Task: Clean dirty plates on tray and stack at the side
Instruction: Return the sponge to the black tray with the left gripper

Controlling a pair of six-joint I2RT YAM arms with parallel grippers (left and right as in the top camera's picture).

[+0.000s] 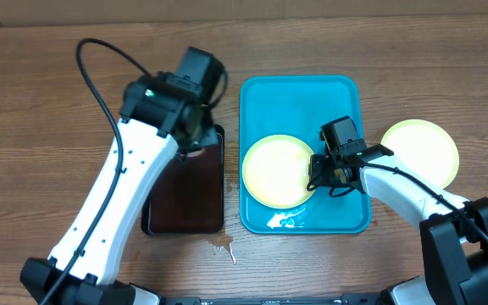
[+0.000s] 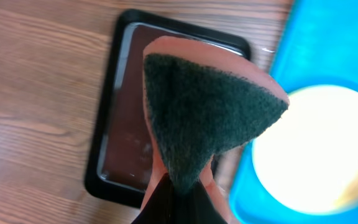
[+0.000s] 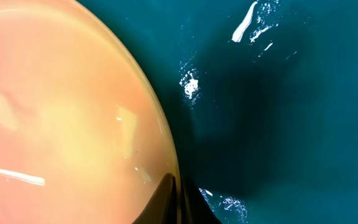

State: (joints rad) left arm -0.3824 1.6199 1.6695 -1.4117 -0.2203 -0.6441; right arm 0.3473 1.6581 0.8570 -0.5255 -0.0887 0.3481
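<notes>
The right gripper (image 3: 178, 198) was down on the tray. Its jaws were drawn nearly together on the rim of a pale yellow-green round plastic plate (image 1: 274, 169), as far as I could make out. The rim ran straight in between the two dark fingertips. I took the edge grip for a way of steadying or lifting the plate without covering its face. The plate stretched away to one side of those jaws and I saw no sauce on it. To the other side was bare, wet floor of the large turquoise-blue rectangular plastic tray (image 1: 299, 97), with water beaded on it (image 1: 286, 220). Beyond the tray's rim, behind that gripper, a second pale yellow-green round plate (image 1: 420, 152) sat on the brown wooden table (image 1: 41, 102), presumably the stacking spot. I saw no third plate.

The left gripper (image 2: 178, 198) was clamped on the narrow end of an orange sponge with a dark green scouring face (image 2: 204, 112), which fanned out ahead of the jaws. Directly beneath it lay a small black rectangular tray (image 1: 185, 212), probably the sponge's resting place. The gripped plate lay off to one side of it, apart from the sponge.
</notes>
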